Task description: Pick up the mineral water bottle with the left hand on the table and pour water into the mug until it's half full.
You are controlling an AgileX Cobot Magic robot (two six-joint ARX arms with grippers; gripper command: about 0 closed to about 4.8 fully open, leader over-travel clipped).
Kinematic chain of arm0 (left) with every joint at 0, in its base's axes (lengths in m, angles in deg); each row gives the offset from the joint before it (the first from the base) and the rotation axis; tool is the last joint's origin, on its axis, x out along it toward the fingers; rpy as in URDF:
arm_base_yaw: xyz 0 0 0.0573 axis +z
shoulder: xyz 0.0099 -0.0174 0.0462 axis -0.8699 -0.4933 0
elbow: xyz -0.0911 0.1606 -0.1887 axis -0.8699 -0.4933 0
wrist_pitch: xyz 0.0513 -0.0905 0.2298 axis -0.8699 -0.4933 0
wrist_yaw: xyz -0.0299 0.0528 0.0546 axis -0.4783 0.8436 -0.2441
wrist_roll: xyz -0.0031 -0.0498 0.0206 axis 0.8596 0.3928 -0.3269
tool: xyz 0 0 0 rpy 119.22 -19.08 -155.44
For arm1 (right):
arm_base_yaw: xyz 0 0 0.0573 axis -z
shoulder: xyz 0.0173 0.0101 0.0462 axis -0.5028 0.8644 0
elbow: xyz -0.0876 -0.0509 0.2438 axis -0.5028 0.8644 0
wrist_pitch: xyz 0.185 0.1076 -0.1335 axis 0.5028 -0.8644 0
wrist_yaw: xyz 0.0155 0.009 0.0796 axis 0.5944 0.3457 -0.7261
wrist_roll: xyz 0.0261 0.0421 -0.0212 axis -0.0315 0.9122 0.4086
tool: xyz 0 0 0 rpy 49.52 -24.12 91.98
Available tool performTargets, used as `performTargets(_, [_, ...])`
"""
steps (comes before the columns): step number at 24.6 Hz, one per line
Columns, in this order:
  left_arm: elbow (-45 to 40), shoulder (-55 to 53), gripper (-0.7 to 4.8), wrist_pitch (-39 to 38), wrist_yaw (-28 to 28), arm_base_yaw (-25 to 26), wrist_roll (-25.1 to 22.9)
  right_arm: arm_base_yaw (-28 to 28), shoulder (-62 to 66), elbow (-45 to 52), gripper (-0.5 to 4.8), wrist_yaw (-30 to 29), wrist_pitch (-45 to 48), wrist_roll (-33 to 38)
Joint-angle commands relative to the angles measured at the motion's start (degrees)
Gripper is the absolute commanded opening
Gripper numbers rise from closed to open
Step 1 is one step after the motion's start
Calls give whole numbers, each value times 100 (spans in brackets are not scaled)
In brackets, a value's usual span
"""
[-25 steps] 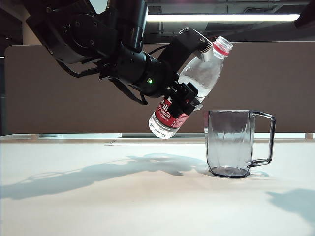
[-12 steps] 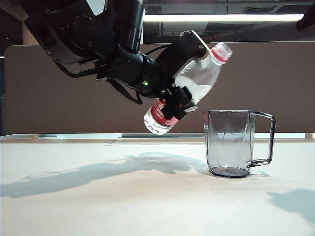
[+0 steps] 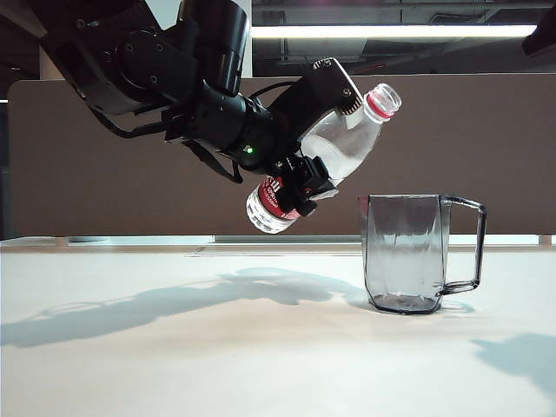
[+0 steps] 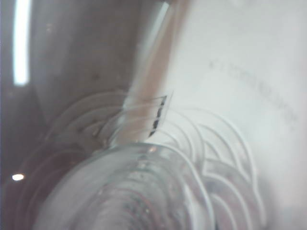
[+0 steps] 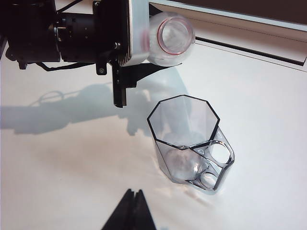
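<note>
My left gripper (image 3: 320, 137) is shut on the mineral water bottle (image 3: 347, 143) and holds it tilted in the air, left of and above the mug (image 3: 407, 252). The bottle's open mouth (image 3: 385, 97) points up and to the right; its red-labelled lower end (image 3: 271, 201) hangs lower left. Water lies in the bottle's body. In the right wrist view the bottle's mouth (image 5: 171, 37) hovers just beyond the mug's eight-sided rim (image 5: 183, 122). The left wrist view is filled with the blurred bottle (image 4: 144, 191). My right gripper (image 5: 134, 192) is shut, empty, above the table (image 5: 57, 167) short of the mug.
The mug's handle (image 3: 469, 243) points right, away from the left arm. A brown partition (image 3: 486, 148) runs behind the white table (image 3: 174, 365). The left arm's shadow (image 3: 156, 308) falls on the tabletop.
The left wrist has rolled: the bottle leans further over, its lower end has swung left and up, and its mouth has dipped slightly. The mug has stayed put.
</note>
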Motion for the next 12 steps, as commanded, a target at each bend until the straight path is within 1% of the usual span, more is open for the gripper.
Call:
performTargets(1, [66,63,273,380,-20,-17,-326,7,-13,-35,-8,-11,68,-22])
performTargets(3, [70,63,273,378,-20,-35,-339,7,-13,-35,-8,-11,66,-22])
performTargets(8, [70,59,273,380,-20,-90,-699,7,-13,-35,-8,-11,66,-22])
performTargets(12, [109,-31,273,551,-20,-96,-745,7,-15,-35,-8,-11,66,-24])
